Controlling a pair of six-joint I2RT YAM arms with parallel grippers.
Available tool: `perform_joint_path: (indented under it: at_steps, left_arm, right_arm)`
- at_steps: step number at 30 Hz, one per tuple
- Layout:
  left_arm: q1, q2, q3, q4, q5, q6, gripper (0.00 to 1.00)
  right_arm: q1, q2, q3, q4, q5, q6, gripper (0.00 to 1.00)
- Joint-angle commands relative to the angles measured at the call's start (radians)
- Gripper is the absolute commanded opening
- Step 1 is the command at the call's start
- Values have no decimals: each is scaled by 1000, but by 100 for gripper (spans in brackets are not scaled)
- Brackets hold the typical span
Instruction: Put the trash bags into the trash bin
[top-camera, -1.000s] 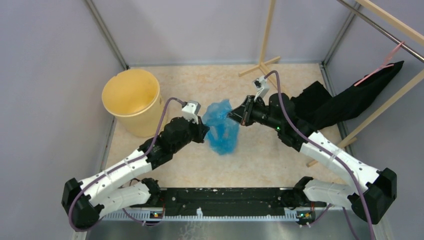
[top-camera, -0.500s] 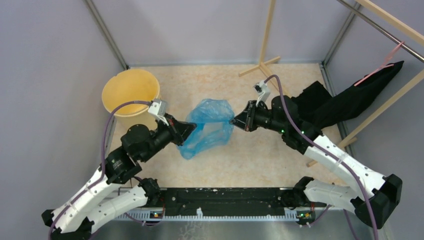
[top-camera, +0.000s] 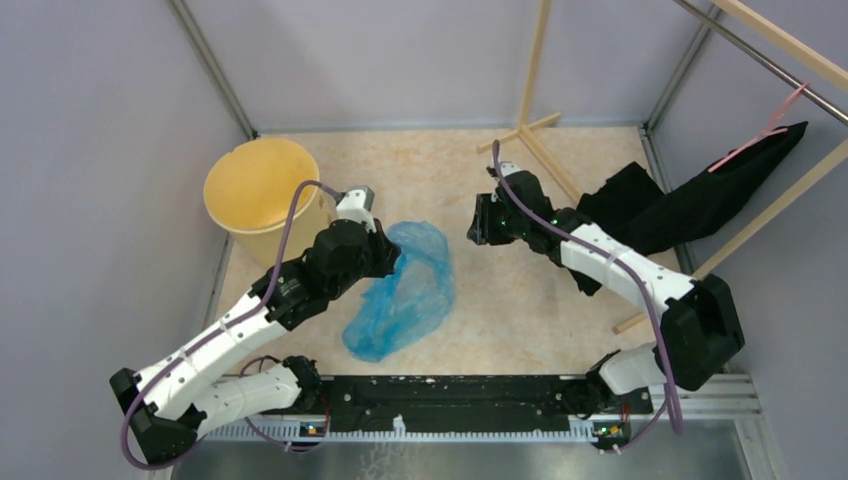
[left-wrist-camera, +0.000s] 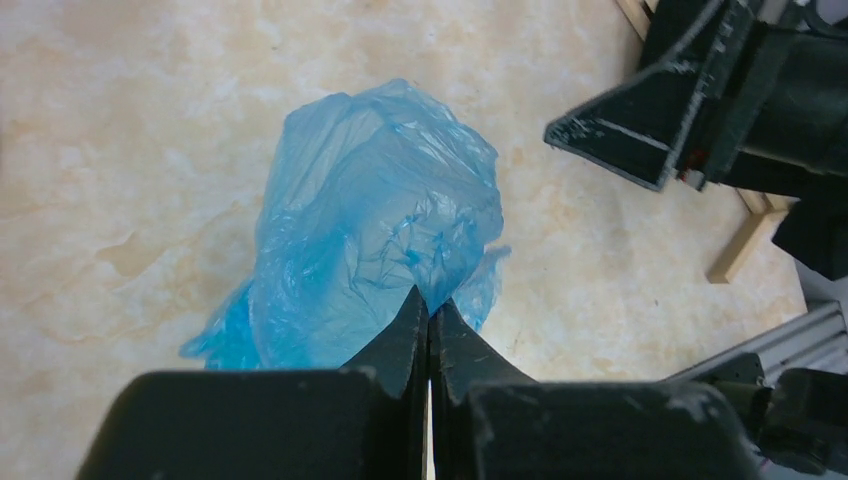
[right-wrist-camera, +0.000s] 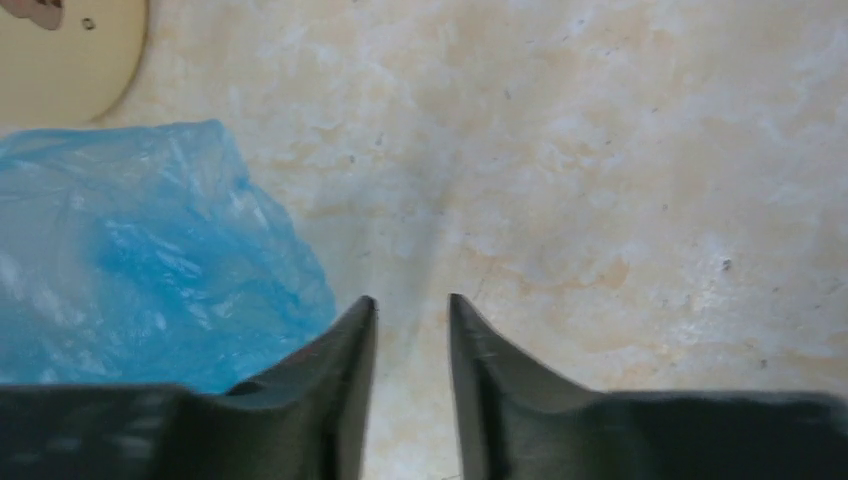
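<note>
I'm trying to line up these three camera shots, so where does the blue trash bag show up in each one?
Top external: the blue trash bag is in the centre, between the two arms.
Left wrist: mid-frame, its film pinched in the shut left pincer.
Right wrist: at the left edge, beside the open right pincer.
Shared landmark: the marbled beige tabletop under the bag.
</note>
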Motion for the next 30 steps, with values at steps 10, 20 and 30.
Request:
perform_joint_path:
  at_steps: [10, 20, 30]
  left_arm:
    - [112, -60, -82, 63, -66, 6, 0]
    - [123, -119, -140, 88, 17, -47, 0]
    - [123, -168, -166, 74, -6, -59, 0]
  right_arm:
    - [129, -147, -402, 458, -353, 117, 81]
    - [169, 150, -485, 1016, -200, 229, 77]
    - [174, 438, -391, 1192, -214, 228, 69]
